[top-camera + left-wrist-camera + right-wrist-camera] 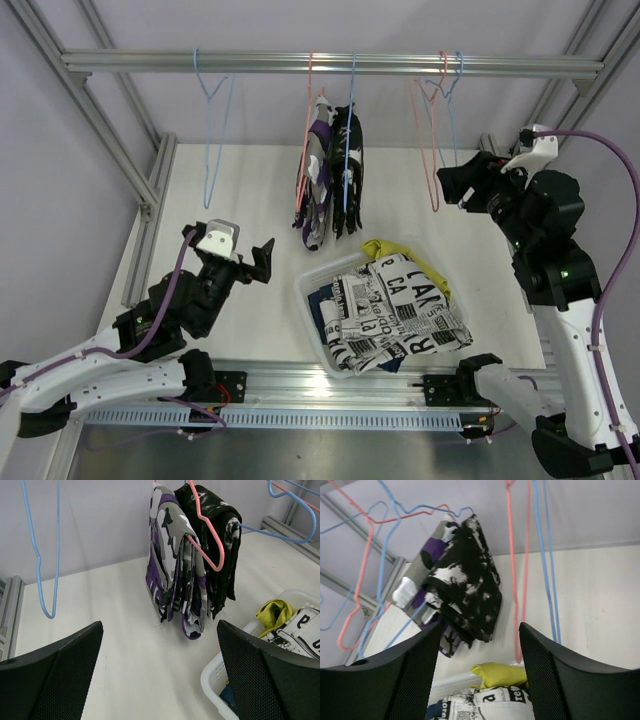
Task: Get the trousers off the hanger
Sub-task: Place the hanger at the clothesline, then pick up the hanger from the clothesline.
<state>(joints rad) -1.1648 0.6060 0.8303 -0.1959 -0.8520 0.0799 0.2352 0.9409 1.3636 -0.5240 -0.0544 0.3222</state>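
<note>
Trousers, five pairs counted. Two hang on hangers, three lie in the bin.

- Purple pair (172, 570): purple-white-black camouflage print, folded over a pink hanger (199, 511). It hangs ahead of the left gripper (160, 625), in line with the gap between its fingers and above them.
- Splatter pair (465, 585): black with white splashes, draped on a blue hanger (351, 100) and touching the purple pair. It hangs ahead of the right gripper (480, 627), above its left finger.
- Yellow pair (500, 674): plain and crumpled, seen low between the right fingers.
- Print pair (400, 310): grey-white with black lettering, spread on top of the heap.
- Navy pair (325, 305): mostly buried, with one edge showing.

The bin (212, 670) is white plastic and sits just beside the left gripper's right finger.

Hangers on the rail (330, 63), five counted: three blue and two pink. Three are bare: one blue (48, 615) beyond the left gripper's left finger, and one pink (512, 555) plus one blue (548, 590) ahead of the right fingers.

Left fingers are spread wide with nothing between them. Right fingers are apart and also empty.
</note>
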